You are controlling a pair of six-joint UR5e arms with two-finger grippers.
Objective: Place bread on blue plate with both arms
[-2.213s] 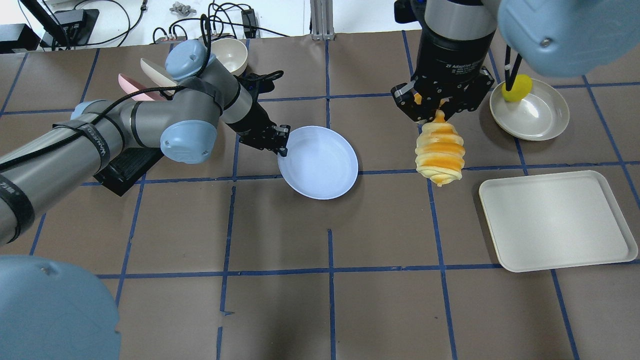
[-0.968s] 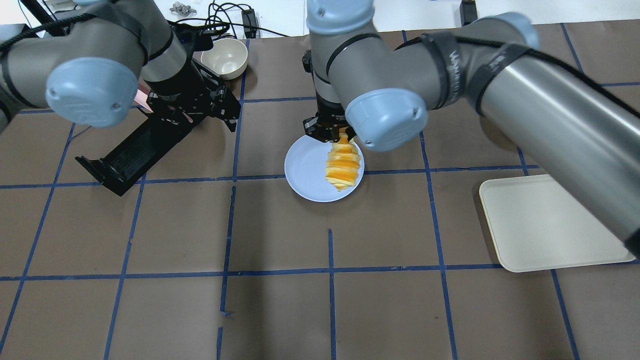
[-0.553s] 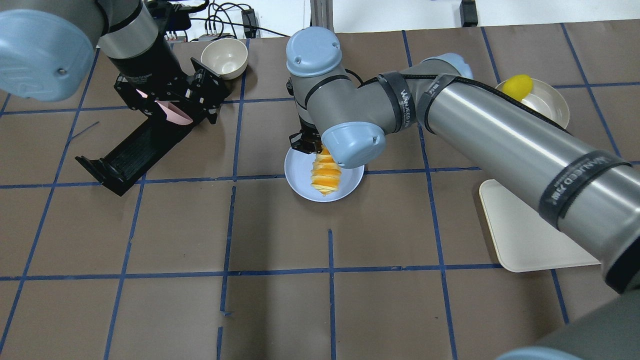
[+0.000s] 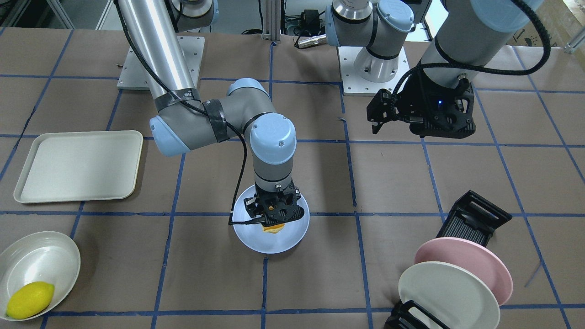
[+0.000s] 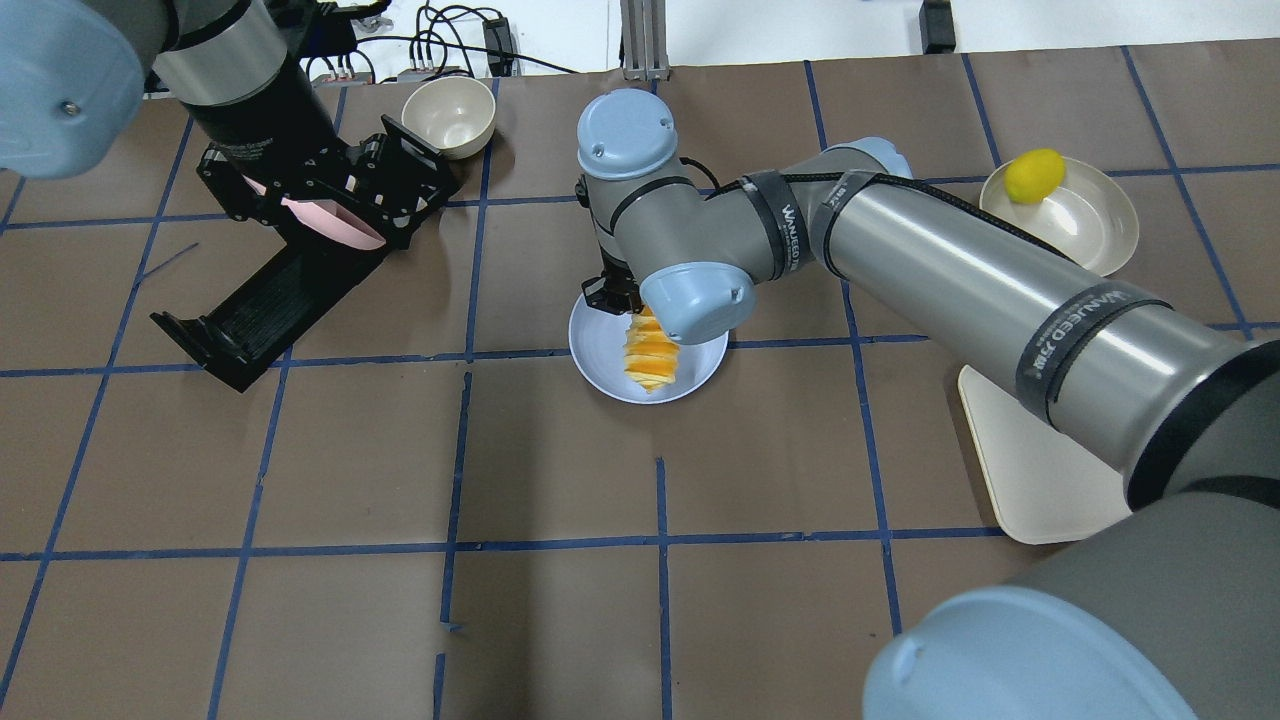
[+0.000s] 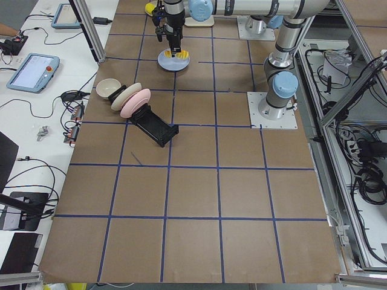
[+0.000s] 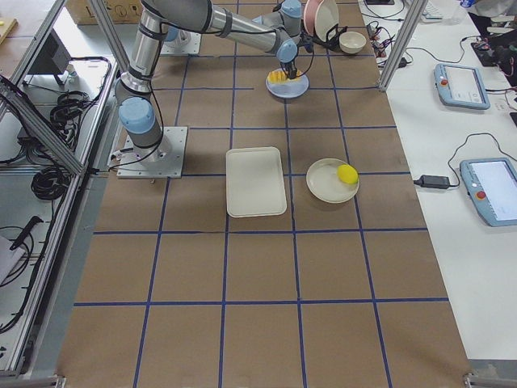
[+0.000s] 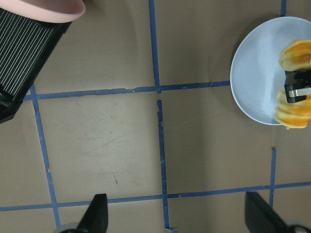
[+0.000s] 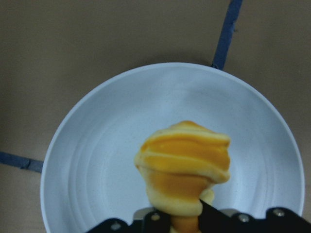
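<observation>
The bread lies level in my right gripper, which is shut on its middle, low over the blue plate. In the right wrist view the bread is over the plate's middle; I cannot tell whether it touches. In the front view the right gripper covers most of the bread above the plate. My left gripper is open and empty, raised over the table to the plate's left. Its wrist view shows the plate and bread at upper right.
A black rack holds a pink plate and a cream plate beside the left gripper. A cream bowl stands behind it. A lemon lies in a white bowl. A cream tray lies at the right.
My right arm carried the bread left from near the lemon bowl to over the blue plate and lowered it. My left gripper left the plate's rim and drew back to the left.
</observation>
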